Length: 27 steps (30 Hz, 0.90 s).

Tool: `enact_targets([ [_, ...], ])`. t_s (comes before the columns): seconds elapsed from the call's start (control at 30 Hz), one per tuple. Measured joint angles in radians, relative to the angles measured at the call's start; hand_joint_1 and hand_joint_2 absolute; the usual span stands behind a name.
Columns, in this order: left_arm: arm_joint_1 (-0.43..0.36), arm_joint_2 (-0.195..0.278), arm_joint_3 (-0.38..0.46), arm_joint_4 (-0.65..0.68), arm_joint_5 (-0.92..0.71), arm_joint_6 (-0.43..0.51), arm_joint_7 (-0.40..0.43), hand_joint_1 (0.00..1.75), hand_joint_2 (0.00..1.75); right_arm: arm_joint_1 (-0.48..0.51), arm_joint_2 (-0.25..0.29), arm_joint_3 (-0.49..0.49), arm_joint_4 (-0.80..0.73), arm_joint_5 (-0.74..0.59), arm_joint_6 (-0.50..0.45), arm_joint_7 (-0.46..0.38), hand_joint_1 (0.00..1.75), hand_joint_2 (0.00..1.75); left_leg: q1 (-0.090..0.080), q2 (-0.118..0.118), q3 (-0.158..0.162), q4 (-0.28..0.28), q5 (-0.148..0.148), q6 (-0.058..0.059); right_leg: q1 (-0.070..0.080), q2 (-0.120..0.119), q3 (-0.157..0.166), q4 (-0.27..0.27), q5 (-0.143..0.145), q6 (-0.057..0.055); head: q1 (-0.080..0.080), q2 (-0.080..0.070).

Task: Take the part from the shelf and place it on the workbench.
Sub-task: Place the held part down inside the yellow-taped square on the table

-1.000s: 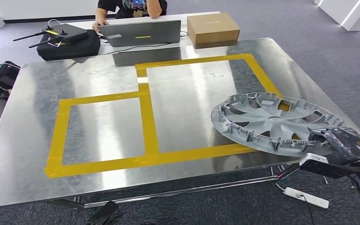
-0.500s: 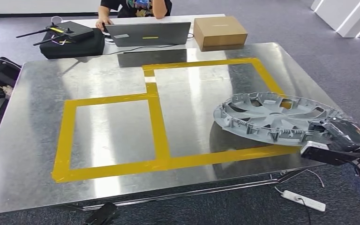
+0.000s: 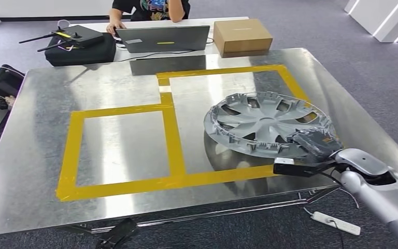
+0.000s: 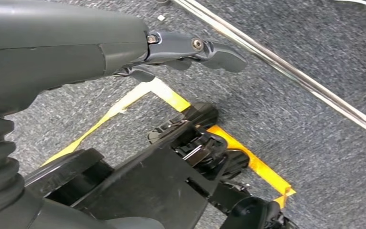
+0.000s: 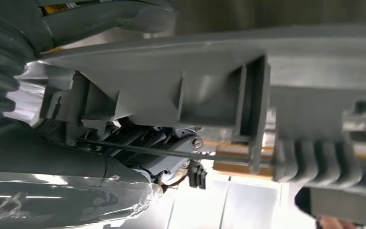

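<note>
Since the earlier frames the grey wheel cover (image 3: pixel 267 124) has travelled inward from the worktop's right edge, and now hangs over the right-hand taped rectangle rather than over the corner; the right arm has come in with it. The right hand (image 3: pixel 315 143) grips the cover at its near-right rim, fingers wrapped over the edge, and the cover sits tilted, its near-left side higher, with a dark reflection on the metal beneath it; whether its low edge touches the worktop (image 3: pixel 31 171) cannot be told. In the right wrist view the cover's ribbed inner rim (image 5: pixel 181 90) lies right against the hand's dark fingers (image 5: pixel 143 143). The yellow tape (image 3: pixel 171 135) marks two adjoining rectangles: the left one is bare metal, and the right one has open surface on the cover's left and far sides. The cover's near edge lies just inside the front tape strip, close to the worktop's front edge. Beyond the far edge stand a laptop (image 3: pixel 160 38), a cardboard box (image 3: pixel 242 35) and a black bag (image 3: pixel 80 49) carrying a device with antennas, and a person (image 3: pixel 150 8) sits behind the laptop. A white power strip (image 3: pixel 337 222) lies on the floor under the right corner. The left hand (image 4: pixel 186 47) hangs over grey carpet, fingers loosely extended and holding nothing.
</note>
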Motion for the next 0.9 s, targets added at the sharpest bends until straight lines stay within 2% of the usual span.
enact_targets([
  [0.13,-0.007,0.0,0.0,-0.003,-0.012,-0.028,-0.017,0.0,1.75,-0.065,0.056,0.102,0.132,0.052,-0.036,0.027,1.75,1.75,0.001,0.0,0.001,0.0,0.0,0.0,0.0,0.0,0.0,0.0,0.0,0.0,0.0,0.0],
  [0.23,-0.01,0.001,0.0,-0.006,-0.026,-0.019,-0.043,0.0,1.75,-0.095,0.075,0.146,0.212,0.059,-0.064,0.048,1.75,1.75,0.001,-0.001,0.001,0.0,0.0,0.0,0.0,-0.001,0.0,0.0,-0.001,-0.001,0.0,0.0],
  [0.53,-0.003,0.008,0.0,-0.007,-0.054,0.022,-0.094,0.0,1.75,-0.109,0.068,0.136,0.347,0.016,-0.169,0.066,1.75,1.75,0.0,-0.003,0.005,0.0,-0.002,0.0,0.0,-0.003,-0.005,-0.002,-0.004,-0.003,0.0,0.0],
  [0.67,0.005,0.011,0.0,-0.007,-0.058,0.011,-0.092,0.0,1.75,-0.104,0.061,0.102,0.381,0.018,-0.204,0.054,0.0,0.0,0.0,-0.004,0.005,0.0,-0.002,0.0,0.0,-0.003,-0.004,-0.002,-0.003,-0.002,0.0,0.0],
  [0.8,0.005,0.013,0.005,-0.007,-0.029,-0.01,-0.082,0.0,1.75,-0.096,0.061,0.076,0.394,0.023,-0.223,0.025,0.0,0.0,0.0,-0.004,0.005,0.0,-0.002,0.0,0.0,-0.004,-0.004,-0.002,-0.003,-0.002,0.0,0.0],
  [0.9,0.003,0.013,0.01,-0.007,-0.025,-0.008,-0.076,0.0,0.44,-0.08,0.061,0.065,0.389,0.037,-0.253,0.004,0.0,0.0,0.0,-0.004,0.005,0.0,-0.002,0.0,0.0,-0.004,-0.001,-0.002,-0.003,-0.002,0.0,0.0],
])
